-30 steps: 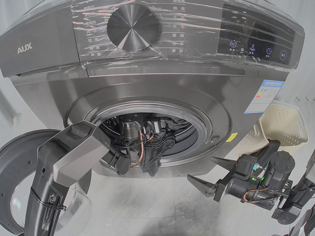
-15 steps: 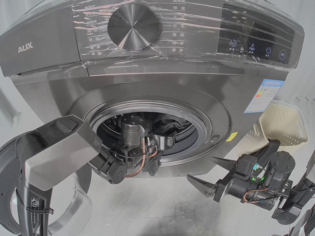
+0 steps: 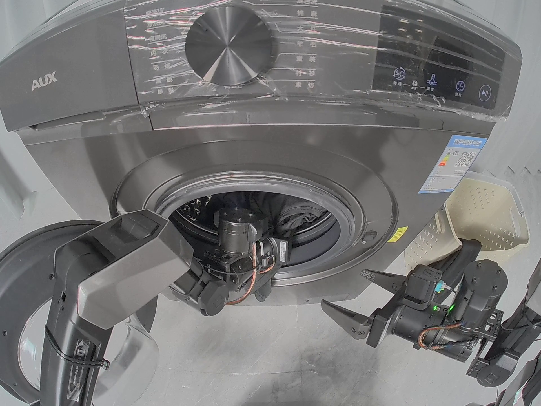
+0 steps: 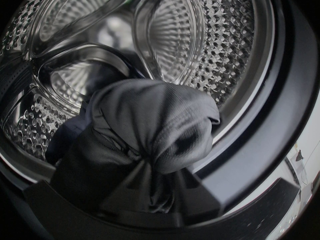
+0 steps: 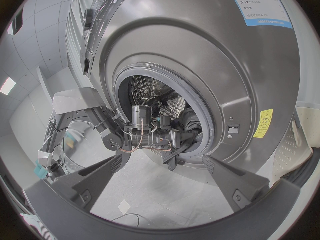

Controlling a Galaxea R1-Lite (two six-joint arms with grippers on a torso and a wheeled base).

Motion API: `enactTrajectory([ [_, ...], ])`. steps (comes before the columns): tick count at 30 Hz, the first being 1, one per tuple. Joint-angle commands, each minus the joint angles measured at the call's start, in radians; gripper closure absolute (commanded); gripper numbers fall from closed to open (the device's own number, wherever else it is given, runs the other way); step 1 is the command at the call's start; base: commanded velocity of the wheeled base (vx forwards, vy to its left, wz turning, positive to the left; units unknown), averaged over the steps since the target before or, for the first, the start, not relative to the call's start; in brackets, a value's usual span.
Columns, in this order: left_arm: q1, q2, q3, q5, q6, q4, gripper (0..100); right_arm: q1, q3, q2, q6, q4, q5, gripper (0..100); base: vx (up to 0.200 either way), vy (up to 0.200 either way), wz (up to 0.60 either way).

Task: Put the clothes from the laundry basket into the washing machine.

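The left hand (image 5: 185, 138) is sitting in the mouth of the washing machine (image 3: 282, 142), and it is gripping a dark garment (image 4: 156, 117), fingers closed on a gathered fold of the cloth. The garment is bunching into a soft, finely woven lump just inside the opening, with one tail hanging down over the lower rim of the machine's port. Behind it the drum (image 4: 213, 34) is showing as shiny steel, dimpled all over with small holes and ribbed by smooth raised paddles. More dark cloth is lying deeper in the drum. A dark rubber ring is framing the port.

The right hand (image 3: 344, 290) is hanging low in front of the machine, to the right of the port, its two pointed black fingers spread wide and holding nothing.

The round door (image 3: 34, 266) is standing open at the machine's left. A cream plastic laundry basket (image 3: 490, 215), perforated with small holes, is sitting beside the machine's right flank. Wrinkled clear film is covering the panel around the brushed-metal dial (image 3: 228, 46).
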Motion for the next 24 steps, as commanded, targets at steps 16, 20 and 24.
enactTrajectory([
  [16,0.098,0.135,-0.498,0.138,-0.023,-0.061,100,0.007,-0.010,0.004,0.001,-0.002,0.002,0,0.000,0.000,0.00],
  [20,0.098,0.155,-0.612,0.141,-0.037,-0.061,100,0.007,-0.010,0.004,0.001,-0.002,0.002,0,0.000,0.000,0.00],
  [24,0.099,0.172,-0.670,0.141,-0.044,-0.058,100,0.013,-0.009,0.004,0.001,-0.002,0.002,0,0.000,0.000,0.00],
])
